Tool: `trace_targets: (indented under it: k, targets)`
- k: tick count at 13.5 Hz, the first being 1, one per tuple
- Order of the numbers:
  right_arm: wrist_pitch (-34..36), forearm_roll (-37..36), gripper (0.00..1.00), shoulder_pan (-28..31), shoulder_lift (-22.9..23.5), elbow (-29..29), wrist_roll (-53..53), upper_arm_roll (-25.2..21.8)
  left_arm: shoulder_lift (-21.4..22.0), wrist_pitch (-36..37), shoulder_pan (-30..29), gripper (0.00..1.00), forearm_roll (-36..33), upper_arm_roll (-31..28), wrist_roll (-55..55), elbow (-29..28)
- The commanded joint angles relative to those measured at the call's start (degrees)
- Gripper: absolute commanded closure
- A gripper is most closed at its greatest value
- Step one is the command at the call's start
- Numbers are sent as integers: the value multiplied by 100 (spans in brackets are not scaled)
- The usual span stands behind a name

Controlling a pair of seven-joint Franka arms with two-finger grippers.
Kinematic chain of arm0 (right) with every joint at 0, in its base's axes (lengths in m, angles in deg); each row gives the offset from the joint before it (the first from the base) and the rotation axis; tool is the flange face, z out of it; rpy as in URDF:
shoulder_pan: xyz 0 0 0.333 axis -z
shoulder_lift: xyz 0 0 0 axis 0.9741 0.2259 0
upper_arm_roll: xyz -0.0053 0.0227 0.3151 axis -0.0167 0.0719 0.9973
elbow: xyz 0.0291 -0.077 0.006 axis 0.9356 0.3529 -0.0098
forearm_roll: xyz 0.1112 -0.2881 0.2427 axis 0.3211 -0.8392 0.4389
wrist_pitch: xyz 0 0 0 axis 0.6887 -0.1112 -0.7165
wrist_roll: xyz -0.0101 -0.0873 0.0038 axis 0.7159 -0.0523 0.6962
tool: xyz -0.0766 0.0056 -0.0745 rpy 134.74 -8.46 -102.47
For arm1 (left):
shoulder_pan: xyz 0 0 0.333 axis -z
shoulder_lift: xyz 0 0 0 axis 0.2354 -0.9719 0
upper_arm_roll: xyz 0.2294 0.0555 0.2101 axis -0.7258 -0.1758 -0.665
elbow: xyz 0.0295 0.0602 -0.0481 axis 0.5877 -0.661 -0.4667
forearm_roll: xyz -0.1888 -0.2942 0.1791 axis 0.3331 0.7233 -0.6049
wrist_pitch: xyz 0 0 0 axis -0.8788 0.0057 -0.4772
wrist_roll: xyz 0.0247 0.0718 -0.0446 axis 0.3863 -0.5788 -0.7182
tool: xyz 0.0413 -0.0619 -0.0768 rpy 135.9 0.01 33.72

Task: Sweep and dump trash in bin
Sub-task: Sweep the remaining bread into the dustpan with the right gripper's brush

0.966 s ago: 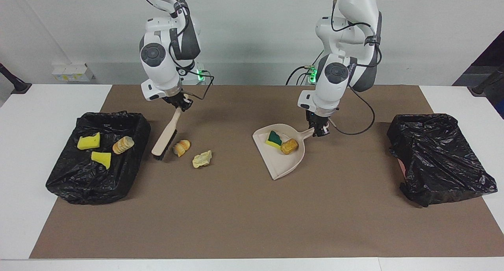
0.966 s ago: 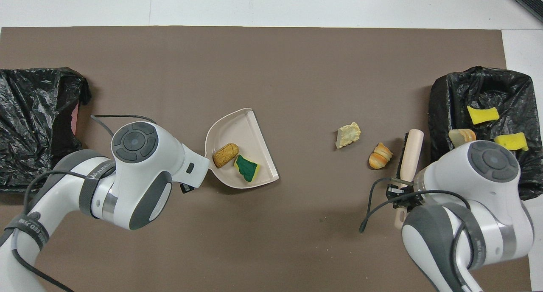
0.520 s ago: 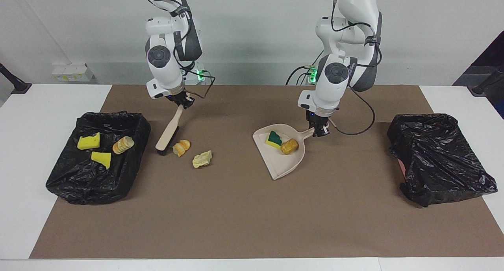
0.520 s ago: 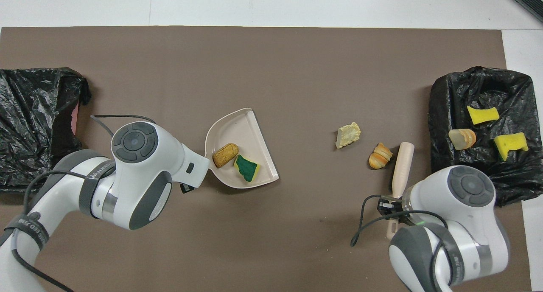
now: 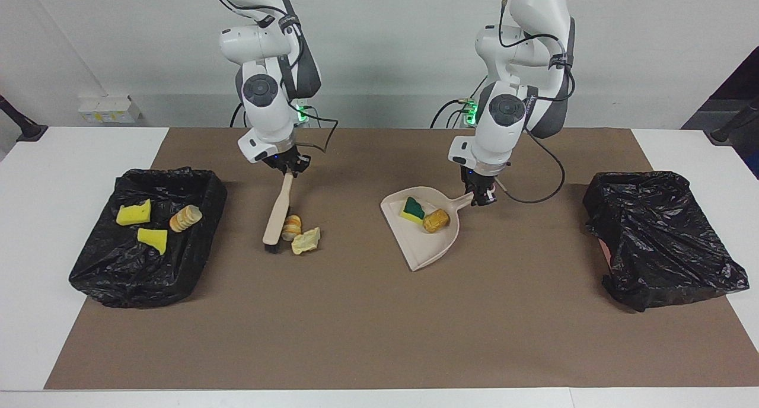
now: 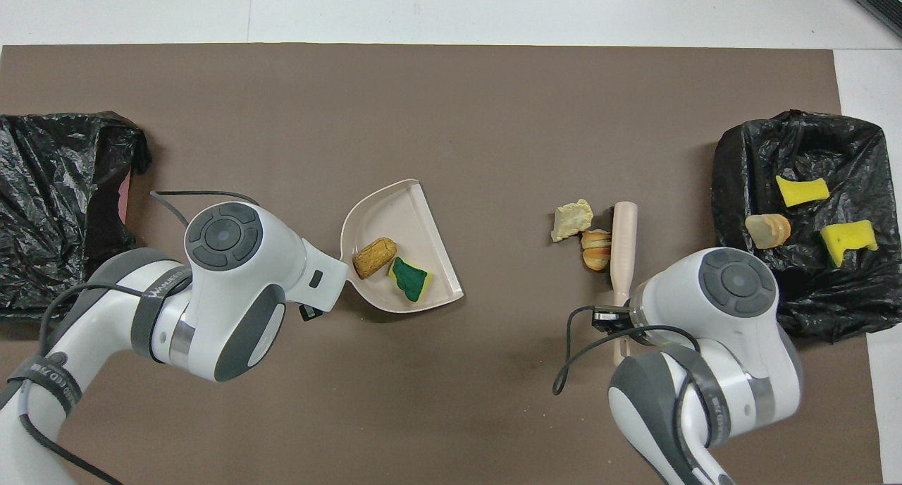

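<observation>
Now the table (image 5: 379,348) holds 2 black-lined bins: the bin at the right arm's end (image 5: 95,277) has 3 scraps in it, 2 yellow sponge bits (image 5: 134,213) and a pale bread chunk (image 5: 185,217), while the bin at the left arm's end (image 5: 664,236) shows nothing inside from here.

The main change is in the brush (image 5: 278,215). Over the last second the right gripper (image 5: 289,165), pinched partway along its handle, has carried it from just beside the filled bin toward the middle of the table. Its head now presses against the striped orange roll (image 5: 291,228), which has been pushed up against the pale crumpled chunk (image 5: 306,241); the 2 lay apart before and now look to be touching, though the contact is hard to confirm.

The dustpan (image 5: 424,242) has not shifted. The left gripper (image 5: 481,195) stays clamped on its handle, waiting, with the green-and-yellow sponge (image 5: 413,209) and the golden-brown roll (image 5: 436,220) resting inside.

So the sweep is under way: 2 scraps are gathered in front of the bristles, well apart from the pan's mouth, and the stroke probably needs to carry on toward it before any dumping.
</observation>
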Motion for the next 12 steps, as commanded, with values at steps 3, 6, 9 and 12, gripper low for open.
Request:
trace_targets:
  k: [3, 6, 9, 12]
  targets:
    - [4, 365, 100, -413, 914, -1096, 188, 32, 133, -163, 41, 100, -90, -52, -104, -168]
    - [13, 670, 100, -676, 1047, -1326, 695, 59, 133, -163, 41, 100, -90, -52, -113, -168]
    - [110, 891, 100, -922, 969, -1282, 1197, 146, 133, -163, 50, 100, -90, -52, -122, -168]
    - [337, 1269, 100, -1143, 881, -1299, 1909, 199, 142, -154, 50, 100, -81, -52, -122, -168]
